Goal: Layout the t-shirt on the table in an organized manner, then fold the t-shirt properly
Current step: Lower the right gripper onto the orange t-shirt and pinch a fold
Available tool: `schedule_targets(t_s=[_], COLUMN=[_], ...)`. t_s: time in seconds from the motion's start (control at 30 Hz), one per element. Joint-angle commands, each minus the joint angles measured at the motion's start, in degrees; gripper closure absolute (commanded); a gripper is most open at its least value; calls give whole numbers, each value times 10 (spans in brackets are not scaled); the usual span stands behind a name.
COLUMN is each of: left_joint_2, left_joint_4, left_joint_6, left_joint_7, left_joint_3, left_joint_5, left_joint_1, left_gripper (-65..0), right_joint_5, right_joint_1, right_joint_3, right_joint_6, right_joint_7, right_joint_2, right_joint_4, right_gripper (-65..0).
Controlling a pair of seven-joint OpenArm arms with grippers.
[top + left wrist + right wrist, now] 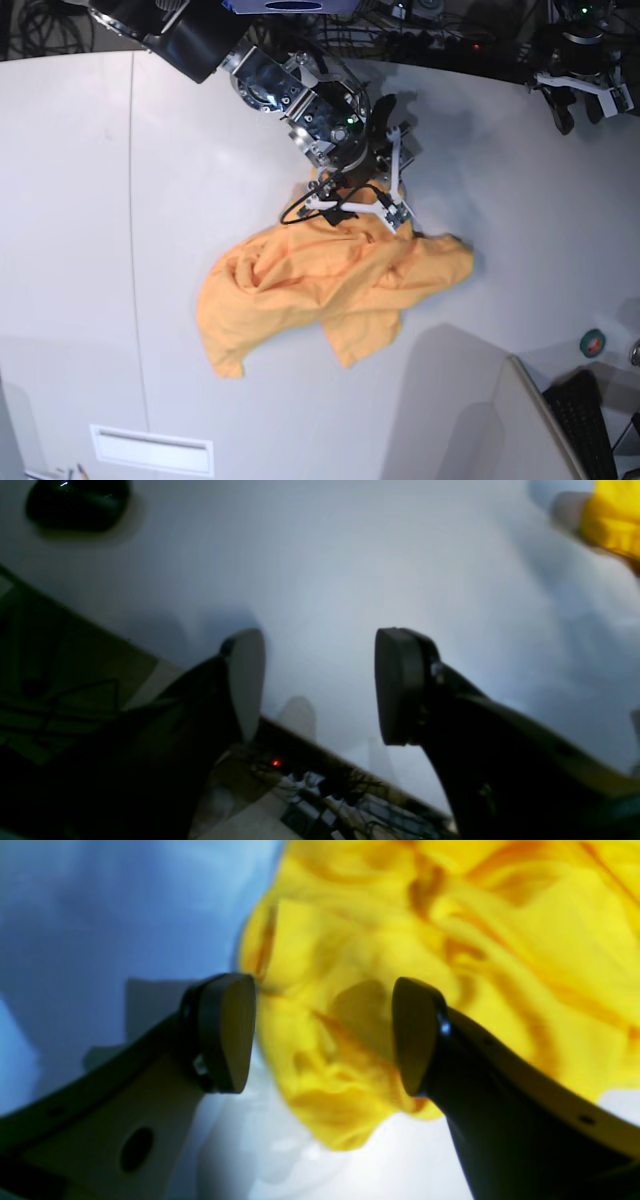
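Now my right pincer (320, 1035) gapes empty over the crumpled orange cotton t-shirt (330, 280); I should pinch one hem edge only.

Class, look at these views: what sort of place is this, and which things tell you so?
Probably a robotics lab: a robot arm's right tool over a crumpled t-shirt on a big white table, with tangled cables behind.

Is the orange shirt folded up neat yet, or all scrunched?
Scrunched. The t-shirt lies in a wrinkled heap on the table, not flat or folded. The open right gripper is at its upper edge.
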Motion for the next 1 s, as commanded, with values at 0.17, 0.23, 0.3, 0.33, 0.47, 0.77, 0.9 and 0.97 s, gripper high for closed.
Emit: schedule_targets(t_s=[0.17, 0.23, 0.3, 0.33, 0.47, 0.77, 0.9, 0.97], left_joint_2=[1, -4, -3, -2, -1, -1, -1, -1], left_joint_4=[12, 12, 12, 12, 12, 8, 8, 8], left_joint_6=[2, 2, 2, 2, 2, 2, 2, 2], left_joint_7=[-14, -14, -14, -14, -14, -14, -14, -14], left_joint_3=[5, 18, 22, 22, 22, 23, 23, 23], left_joint_5=[0, 0, 1, 1, 1, 1, 4, 4], left_joint_1=[3, 3, 3, 3, 4, 4, 3, 2], left_gripper=[-336, -336, -336, -336, -336, -336, -336, -336], right_joint_5=[14, 59, 90, 97, 99, 100, 100, 99], right_joint_1=[9, 9, 10, 10, 17, 14, 8, -7], right_joint_3=[0, -2, -3, -3, -2, 1, 2, 15], right_joint_6=[-2, -2, -3, -3, -2, -4, -5, -5], right_joint_7=[31, 43, 51, 57, 94, 175, 175, 175], right_joint_2=[-12, -12, -12, -12, -12, -12, -6, 17], right_joint_4=[1, 0, -3, -10, -47, -57, -28, 26], right_gripper=[-398, -398, -398, -398, -398, 0, 0, 0])
